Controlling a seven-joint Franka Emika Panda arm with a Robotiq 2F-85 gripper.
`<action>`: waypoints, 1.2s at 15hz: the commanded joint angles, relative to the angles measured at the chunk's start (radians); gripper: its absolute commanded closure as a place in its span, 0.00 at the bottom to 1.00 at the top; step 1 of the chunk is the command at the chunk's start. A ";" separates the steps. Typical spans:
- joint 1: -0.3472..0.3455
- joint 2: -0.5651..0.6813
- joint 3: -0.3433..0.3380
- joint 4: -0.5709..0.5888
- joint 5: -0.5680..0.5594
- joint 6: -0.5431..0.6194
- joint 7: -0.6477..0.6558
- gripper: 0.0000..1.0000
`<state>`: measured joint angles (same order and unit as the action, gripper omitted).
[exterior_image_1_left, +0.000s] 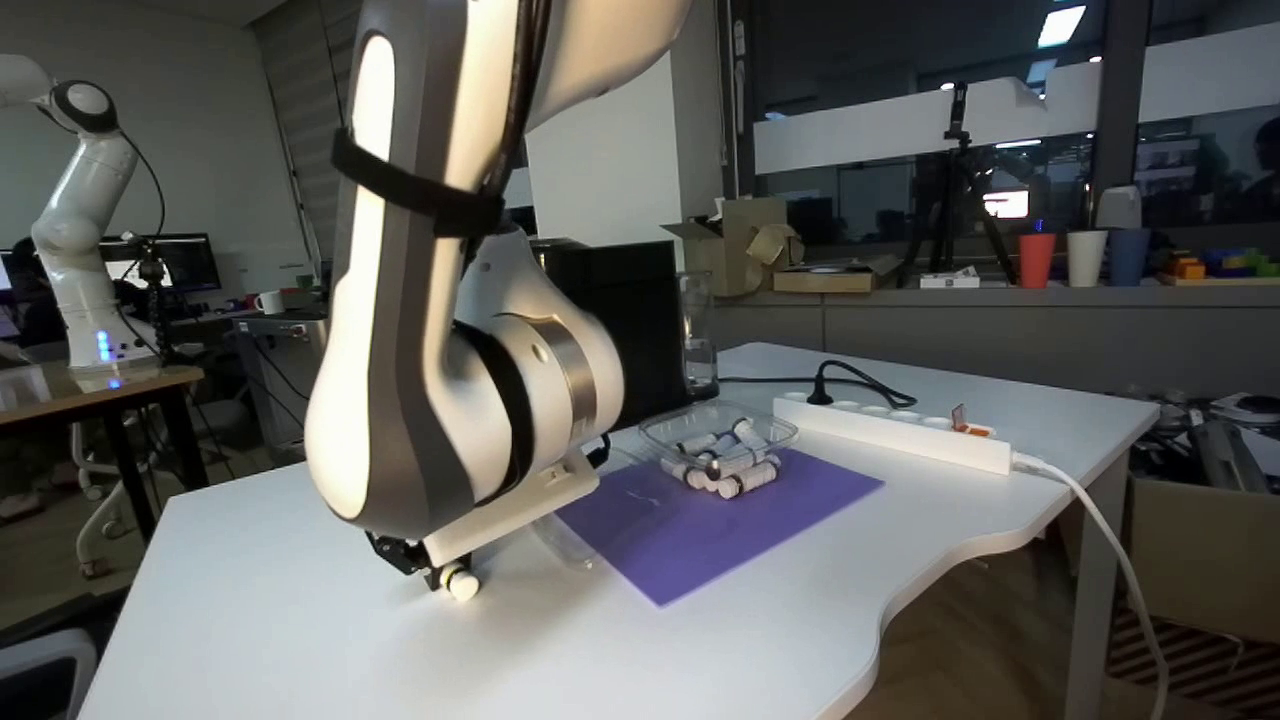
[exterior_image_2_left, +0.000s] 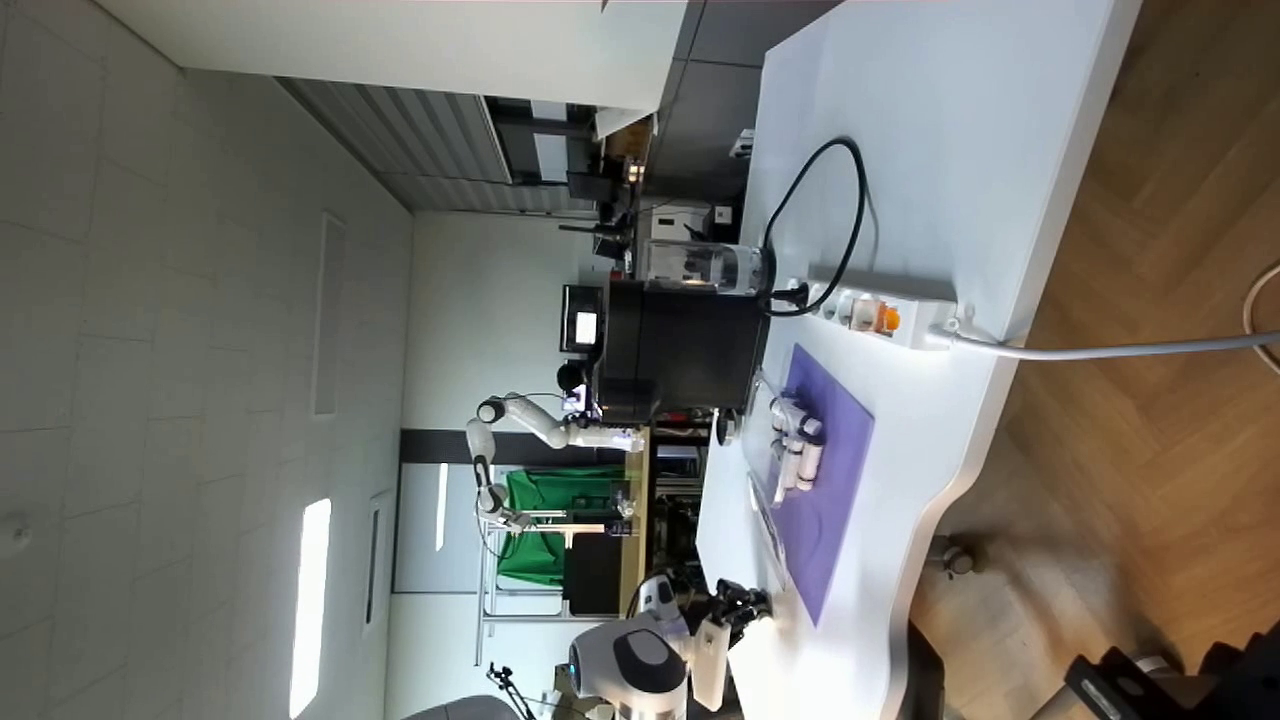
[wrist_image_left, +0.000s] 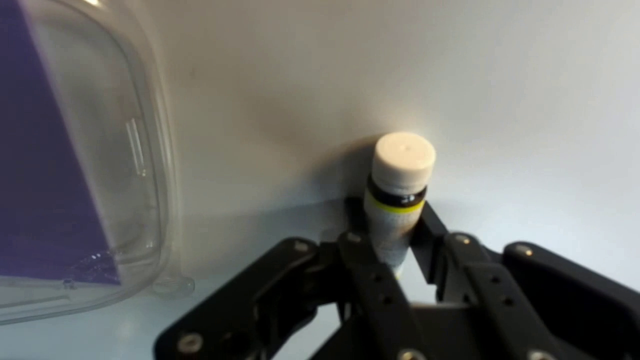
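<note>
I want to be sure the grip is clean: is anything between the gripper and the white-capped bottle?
Nothing visible: in the wrist view, the gripper has its black fingers closed directly against the sides of the white-capped bottle. The clear plastic piece lies to the left in that view, apart from both.

A white power strip (exterior_image_1_left: 890, 436) lies on the tabletop (exterior_image_1_left: 700, 650), with a black plug (exterior_image_1_left: 820, 393) near one end, an orange piece (exterior_image_2_left: 888, 318) near the opposite end and a pale cord (exterior_image_2_left: 1090, 354) running over the tabletop's edge. A clear cylinder (exterior_image_1_left: 699, 345) stands beside a black box (exterior_image_1_left: 645, 325). On the window ledge (exterior_image_1_left: 1060, 297), a red cup (exterior_image_1_left: 1035, 262), a white cup (exterior_image_1_left: 1086, 260) and a blue cup (exterior_image_1_left: 1129, 258) form a row, with an open cardboard box (exterior_image_1_left: 735, 260) farther along.
</note>
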<state>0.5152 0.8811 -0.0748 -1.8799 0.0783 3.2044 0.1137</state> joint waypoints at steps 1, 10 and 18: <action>-0.129 -0.017 0.113 0.047 -0.044 -0.137 -0.053 0.94; -0.225 -0.105 -0.001 0.065 -0.135 -0.250 -0.078 0.93; -0.306 -0.116 -0.085 0.056 -0.151 -0.311 -0.049 0.93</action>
<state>0.2147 0.7785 -0.1216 -1.8092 -0.0440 2.9121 0.0199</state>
